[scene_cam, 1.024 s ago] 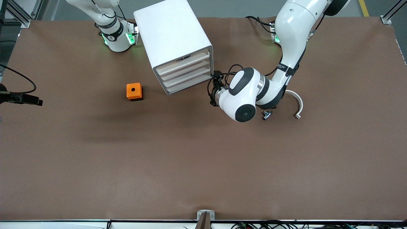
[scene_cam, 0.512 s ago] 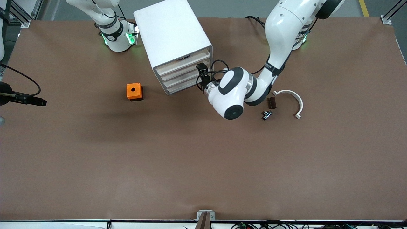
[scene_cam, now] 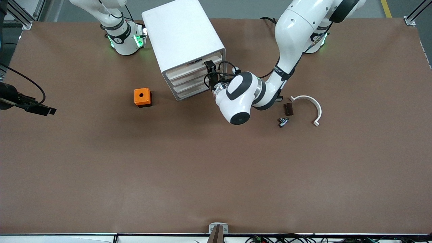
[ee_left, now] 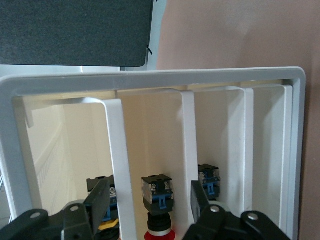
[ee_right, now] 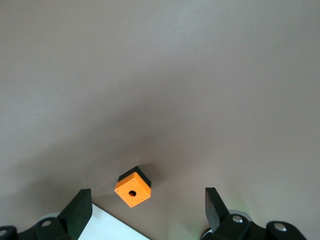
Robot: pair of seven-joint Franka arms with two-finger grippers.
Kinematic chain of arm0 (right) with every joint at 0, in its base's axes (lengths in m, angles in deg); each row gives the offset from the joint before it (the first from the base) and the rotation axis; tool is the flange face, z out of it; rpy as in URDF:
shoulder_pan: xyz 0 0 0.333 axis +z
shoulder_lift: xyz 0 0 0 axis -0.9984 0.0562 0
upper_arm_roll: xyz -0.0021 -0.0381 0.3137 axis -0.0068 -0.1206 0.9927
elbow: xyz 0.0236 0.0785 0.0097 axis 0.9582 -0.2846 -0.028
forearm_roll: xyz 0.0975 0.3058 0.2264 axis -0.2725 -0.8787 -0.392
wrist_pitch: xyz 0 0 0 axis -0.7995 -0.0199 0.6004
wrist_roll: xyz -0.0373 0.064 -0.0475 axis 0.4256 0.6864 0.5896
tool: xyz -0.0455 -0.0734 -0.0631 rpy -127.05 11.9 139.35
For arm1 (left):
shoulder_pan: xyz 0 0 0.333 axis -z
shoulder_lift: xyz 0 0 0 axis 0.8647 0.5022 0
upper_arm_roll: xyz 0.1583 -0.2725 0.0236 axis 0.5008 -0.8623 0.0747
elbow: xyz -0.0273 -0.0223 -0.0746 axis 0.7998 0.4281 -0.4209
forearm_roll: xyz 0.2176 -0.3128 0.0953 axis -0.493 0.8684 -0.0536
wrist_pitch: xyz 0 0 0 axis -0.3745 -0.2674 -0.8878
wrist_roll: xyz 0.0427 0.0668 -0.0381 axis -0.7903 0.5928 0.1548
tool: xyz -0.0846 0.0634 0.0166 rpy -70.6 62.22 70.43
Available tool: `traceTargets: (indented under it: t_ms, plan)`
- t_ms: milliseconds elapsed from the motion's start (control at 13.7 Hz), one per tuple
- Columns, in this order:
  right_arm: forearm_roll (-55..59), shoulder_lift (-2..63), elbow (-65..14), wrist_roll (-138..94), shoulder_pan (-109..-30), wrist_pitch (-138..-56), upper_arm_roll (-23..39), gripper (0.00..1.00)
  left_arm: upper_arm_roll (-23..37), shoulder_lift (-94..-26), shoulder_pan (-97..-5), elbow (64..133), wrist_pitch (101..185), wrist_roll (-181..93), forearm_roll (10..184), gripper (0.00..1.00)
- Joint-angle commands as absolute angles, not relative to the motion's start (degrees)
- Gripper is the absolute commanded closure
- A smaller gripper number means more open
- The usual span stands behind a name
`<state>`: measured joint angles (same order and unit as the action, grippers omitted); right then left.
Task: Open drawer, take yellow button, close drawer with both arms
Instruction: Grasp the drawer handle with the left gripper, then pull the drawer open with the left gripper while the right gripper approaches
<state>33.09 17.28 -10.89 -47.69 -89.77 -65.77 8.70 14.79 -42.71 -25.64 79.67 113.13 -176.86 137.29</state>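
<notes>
The left end effector (scene_cam: 210,69), fingers (ee_left: 102,197) spread around a drawer front, hung at the cabinet (scene_cam: 184,44) whose top drawer (scene_cam: 195,62) was closed, the button in view, so it could tug a lower drawer, while the right end effector (ee_right: 147,210) waited spread over the surface (scene_cam: 216,168).

A robotics lab or test cell, not a home. Shown by two white robot arms (scene_cam: 290,37) bolted along one edge of a wide table (scene_cam: 216,168) covered in plain brown matting, green status lights at the bases, aluminium framing posts (scene_cam: 20,15) at the corners, grey floor with a yellow line (scene_cam: 385,7), cable bundles (scene_cam: 287,239) along the camera-side edge, and a small white parts cabinet (scene_cam: 184,37).
</notes>
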Motion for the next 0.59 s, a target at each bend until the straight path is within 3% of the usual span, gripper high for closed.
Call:
traceTargets:
  t_ms: [0, 146, 366, 512]
  plan:
    - [31.27, 14.07, -12.82, -53.89, -88.45, -64.74, 8.67, 0.00, 13.98, -42.30, -25.49, 78.56, 111.60, -177.66, 138.66, 0.37]
    - [30.29, 11.61, -15.80, -59.33, -85.48, -65.26, 8.59, 0.00, 13.80, -42.30, -25.49, 78.56, 111.51, -177.66, 139.02, 0.53]
    - [30.29, 8.62, -18.70, -72.07, -78.72, -67.10, 8.67, 0.00, 13.80, -42.30, -25.57, 78.47, 111.60, -177.48, 138.75, 0.88]
    - [30.29, 8.08, -20.02, -81.02, -73.28, -69.12, 8.67, 0.00, 14.24, -42.39, -26.19, 78.29, 111.43, -177.39, 138.05, 0.99]
